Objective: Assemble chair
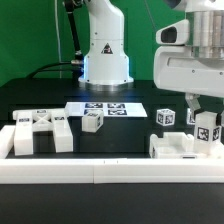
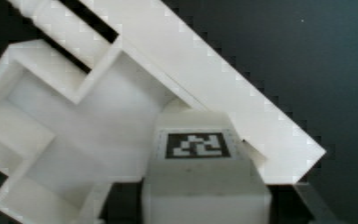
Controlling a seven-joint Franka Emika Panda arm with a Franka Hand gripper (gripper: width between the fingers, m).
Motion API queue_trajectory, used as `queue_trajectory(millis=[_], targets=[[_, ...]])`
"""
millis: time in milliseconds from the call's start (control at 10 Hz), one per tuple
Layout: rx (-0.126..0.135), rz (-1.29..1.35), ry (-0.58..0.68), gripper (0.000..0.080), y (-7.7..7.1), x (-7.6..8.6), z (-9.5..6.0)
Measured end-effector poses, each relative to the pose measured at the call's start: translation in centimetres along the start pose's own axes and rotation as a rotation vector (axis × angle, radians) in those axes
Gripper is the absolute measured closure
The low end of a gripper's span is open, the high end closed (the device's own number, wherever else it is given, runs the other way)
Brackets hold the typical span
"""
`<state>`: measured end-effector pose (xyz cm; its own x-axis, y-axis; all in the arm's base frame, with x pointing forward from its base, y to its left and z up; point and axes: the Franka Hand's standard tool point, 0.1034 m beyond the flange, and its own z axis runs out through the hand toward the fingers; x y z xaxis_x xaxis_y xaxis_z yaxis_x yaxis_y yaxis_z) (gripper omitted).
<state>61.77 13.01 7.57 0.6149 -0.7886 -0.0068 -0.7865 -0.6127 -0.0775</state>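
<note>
Carefully, I am gripping the tagged chair post (image 1: 207, 128) with the jaws about half open, just above the seat (image 1: 172, 147) at the exterior view's right, about to let it go in the seat's corner.

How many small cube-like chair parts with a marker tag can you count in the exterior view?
3: one block by the marker board, one toward the exterior view's right, one farther right partly behind a finger. The left cluster may hide more.
</note>
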Motion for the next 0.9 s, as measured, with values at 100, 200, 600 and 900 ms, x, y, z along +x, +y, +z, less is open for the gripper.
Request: queue_trajectory(millis=[100,200,600,900], targets=[[0.001,0.023,-0.002,0.0508,0.01,0.01,0.01],[0.001,-0.002,-0.002,0.0508,0.02,-0.02,0.03],[-0.006,-0.264,-0.002,0.0160,0.13,-0.03,0.08],[-0.011,-0.552,0.002,0.0151,0.20,0.11,0.08]])
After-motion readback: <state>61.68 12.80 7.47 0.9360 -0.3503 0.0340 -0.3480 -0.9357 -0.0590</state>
